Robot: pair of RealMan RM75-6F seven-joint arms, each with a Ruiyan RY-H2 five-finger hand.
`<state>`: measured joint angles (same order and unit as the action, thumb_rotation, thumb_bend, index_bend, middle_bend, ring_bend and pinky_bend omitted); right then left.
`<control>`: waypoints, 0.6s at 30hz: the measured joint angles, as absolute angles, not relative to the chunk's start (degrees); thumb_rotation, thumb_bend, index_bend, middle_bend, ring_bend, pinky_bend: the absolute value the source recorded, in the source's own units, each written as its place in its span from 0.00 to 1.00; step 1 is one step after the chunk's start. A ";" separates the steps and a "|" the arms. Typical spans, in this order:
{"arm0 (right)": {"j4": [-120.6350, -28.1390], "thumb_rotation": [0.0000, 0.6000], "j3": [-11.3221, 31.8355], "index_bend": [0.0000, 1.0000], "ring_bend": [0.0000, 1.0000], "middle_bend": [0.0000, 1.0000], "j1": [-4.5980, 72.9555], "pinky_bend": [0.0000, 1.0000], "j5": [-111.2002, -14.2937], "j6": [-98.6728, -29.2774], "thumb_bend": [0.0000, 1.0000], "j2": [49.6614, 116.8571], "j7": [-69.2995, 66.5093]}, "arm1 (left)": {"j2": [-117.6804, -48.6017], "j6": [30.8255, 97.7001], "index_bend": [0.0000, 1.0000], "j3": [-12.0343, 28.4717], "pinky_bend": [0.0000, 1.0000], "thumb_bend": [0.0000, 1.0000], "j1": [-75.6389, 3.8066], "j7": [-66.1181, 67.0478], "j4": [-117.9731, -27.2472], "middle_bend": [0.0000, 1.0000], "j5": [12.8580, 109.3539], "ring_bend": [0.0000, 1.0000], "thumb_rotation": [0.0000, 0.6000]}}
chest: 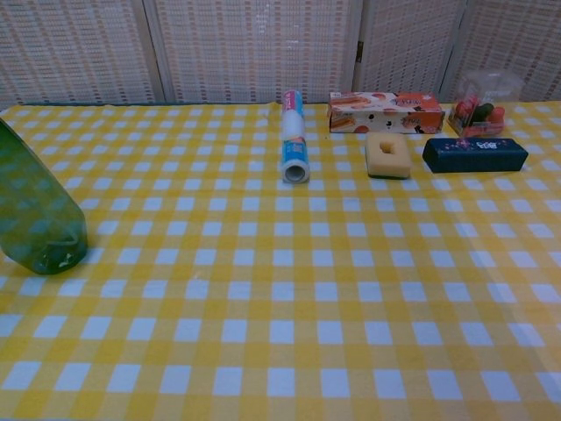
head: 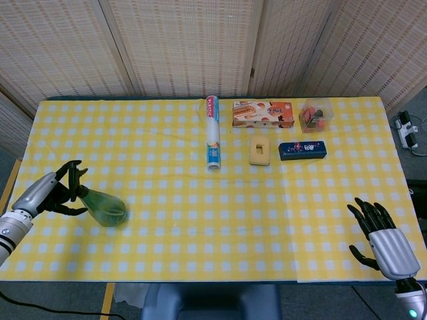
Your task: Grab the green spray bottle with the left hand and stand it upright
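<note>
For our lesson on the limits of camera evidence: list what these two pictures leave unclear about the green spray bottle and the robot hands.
- Chest view: the green spray bottle is cut off by the left edge, so its spray head is unseen.
- Head view: the left robot hand has dark fingers around the bottle's top; whether they grip is too small to tell.
- Chest view: neither robot hand shows; the right robot hand appears in the head view only.
</note>
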<state>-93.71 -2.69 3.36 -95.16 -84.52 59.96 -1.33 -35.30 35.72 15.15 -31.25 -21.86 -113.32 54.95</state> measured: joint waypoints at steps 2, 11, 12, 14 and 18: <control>-93.71 1.00 -2.72 0.00 0.00 0.00 3.35 0.00 -95.23 -84.54 0.33 59.93 -1.37 | -35.25 35.98 0.06 14.93 1.00 0.14 -30.86 -21.99 -113.06 1.00 55.35 1.00 1.00; -93.78 1.00 -2.86 0.00 0.00 0.00 3.30 0.00 -95.51 -84.65 0.33 59.91 -1.21 | -39.04 42.01 0.04 12.91 1.00 0.13 -27.73 -21.05 -108.38 1.00 58.87 1.00 1.00; -93.77 1.00 -2.85 0.00 0.00 0.00 3.30 0.00 -95.46 -84.64 0.33 59.91 -1.21 | -39.71 43.60 0.04 12.72 1.00 0.13 -27.01 -21.12 -107.76 1.00 60.00 1.00 1.00; -93.77 1.00 -2.81 0.00 0.00 0.00 3.31 0.00 -95.34 -84.57 0.33 59.94 -1.15 | -40.82 46.71 0.05 12.36 0.94 0.13 -25.67 -21.13 -106.88 0.93 62.19 0.91 1.00; -93.81 1.00 -2.73 0.00 0.00 0.00 3.38 0.00 -95.17 -84.37 0.33 60.16 -0.67 | -44.68 57.57 0.10 10.84 0.40 0.13 -21.65 -20.01 -103.86 0.50 69.73 0.40 1.00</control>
